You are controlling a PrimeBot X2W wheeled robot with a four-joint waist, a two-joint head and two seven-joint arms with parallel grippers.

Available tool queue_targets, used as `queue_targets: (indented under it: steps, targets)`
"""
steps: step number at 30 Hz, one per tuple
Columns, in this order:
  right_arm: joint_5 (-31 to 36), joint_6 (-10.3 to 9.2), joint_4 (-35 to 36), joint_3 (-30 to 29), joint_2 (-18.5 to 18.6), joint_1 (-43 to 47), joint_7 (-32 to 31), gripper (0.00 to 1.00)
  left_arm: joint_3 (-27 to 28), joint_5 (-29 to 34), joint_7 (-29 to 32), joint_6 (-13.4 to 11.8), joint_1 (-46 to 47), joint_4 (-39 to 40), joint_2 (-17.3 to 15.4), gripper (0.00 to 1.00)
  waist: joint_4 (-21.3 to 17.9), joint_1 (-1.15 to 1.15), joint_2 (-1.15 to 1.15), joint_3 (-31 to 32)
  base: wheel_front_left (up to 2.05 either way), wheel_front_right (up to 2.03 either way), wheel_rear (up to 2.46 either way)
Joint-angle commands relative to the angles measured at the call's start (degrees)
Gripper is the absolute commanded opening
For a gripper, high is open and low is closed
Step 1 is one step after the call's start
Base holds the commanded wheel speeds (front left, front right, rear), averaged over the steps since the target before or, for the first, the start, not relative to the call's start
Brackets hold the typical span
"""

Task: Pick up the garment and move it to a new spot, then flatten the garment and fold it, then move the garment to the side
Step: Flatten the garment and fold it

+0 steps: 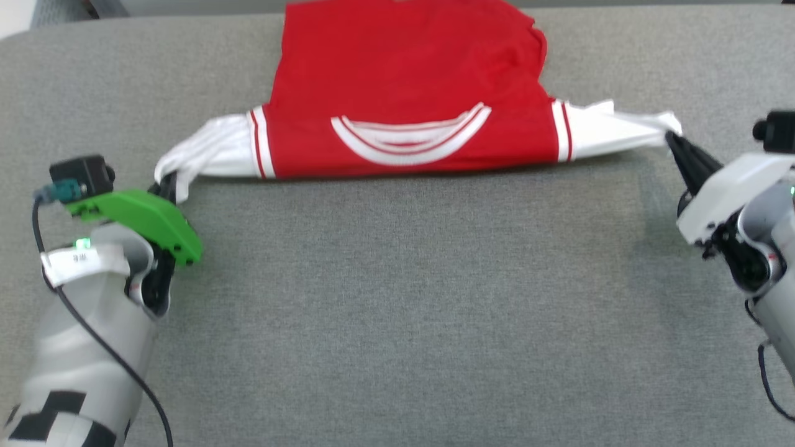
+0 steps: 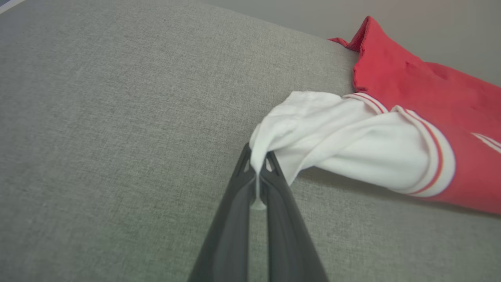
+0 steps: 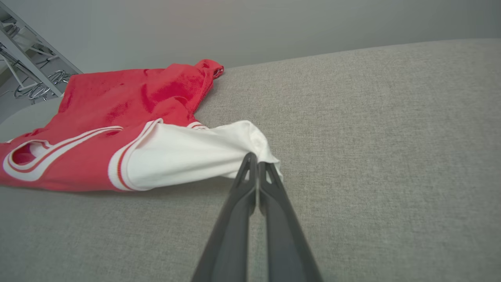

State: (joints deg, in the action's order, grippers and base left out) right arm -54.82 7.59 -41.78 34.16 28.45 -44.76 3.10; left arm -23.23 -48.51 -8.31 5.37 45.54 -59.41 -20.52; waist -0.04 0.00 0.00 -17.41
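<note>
The garment, a red jersey with white sleeves and a striped collar, lies stretched across the far part of the grey table, collar toward me; its numerals are hidden. My left gripper is shut on the tip of the white sleeve at the left, and the left wrist view shows the cloth pinched between the dark fingers. My right gripper is shut on the tip of the other white sleeve at the right; in the right wrist view that sleeve bunches into the closed fingertips. Both sleeves are pulled taut outward.
The grey fabric-covered table spreads wide in front of the garment. Its far edge runs under the shirt's hem end. A metal frame stands beyond the table in the right wrist view.
</note>
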Motion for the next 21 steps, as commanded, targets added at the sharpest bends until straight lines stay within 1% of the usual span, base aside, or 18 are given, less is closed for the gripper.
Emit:
queue_targets:
  steps: [1,4,7,12,15,16,21]
  targets:
    - [-0.7,-0.10,0.5,-0.3,0.7,2.2,0.6,0.00,0.4,-0.3,-0.6,0.1,-2.4,0.7,-1.2,0.00,0.2,0.00,0.00,3.5,0.00,0.00,0.00]
    - [-1.2,-0.10,1.9,-0.9,1.0,6.2,1.4,0.00,0.4,-0.7,-0.7,0.0,-6.6,2.7,-1.9,0.00,0.1,0.00,0.00,5.6,0.00,0.00,0.00]
    - [-1.1,-0.10,3.5,-1.8,1.5,10.2,1.8,0.00,0.5,-1.0,-0.7,-0.9,-11.1,5.9,-3.0,0.00,0.0,0.00,0.00,7.6,0.00,0.00,0.00]
    - [-0.3,-0.10,5.6,-3.8,1.8,16.6,1.8,0.00,0.8,-1.6,-0.7,-3.5,-18.9,12.8,-4.6,0.00,0.0,0.00,0.00,10.6,0.00,0.00,0.00]
    - [0.1,-0.10,7.1,-6.0,1.7,21.0,1.5,0.00,1.3,-2.3,-0.2,-5.8,-24.5,18.6,-6.0,0.00,0.1,0.00,0.00,12.0,0.00,0.00,0.00]
    - [1.3,-0.10,8.9,-8.4,1.4,25.6,1.1,0.00,1.7,-2.9,0.7,-8.7,-30.3,25.2,-7.2,0.00,0.3,0.00,0.00,13.3,0.00,0.00,0.00]
    - [3.3,-0.10,11.6,-13.6,-0.2,33.9,-0.1,0.00,2.8,-4.5,2.1,-13.5,-40.3,35.5,-8.9,0.00,0.6,0.00,0.00,15.4,0.00,0.00,0.00]
